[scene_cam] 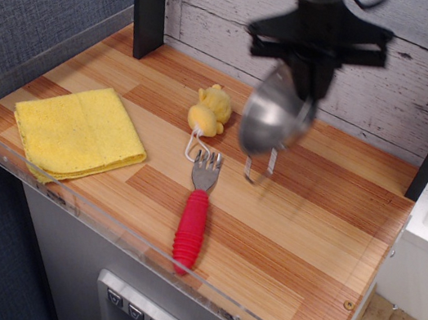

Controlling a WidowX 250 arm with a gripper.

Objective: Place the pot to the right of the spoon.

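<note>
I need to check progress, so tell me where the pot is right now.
The pot hangs tilted in the gripper above the table, right of the yellow toy and up-right of the spoon.
</note>
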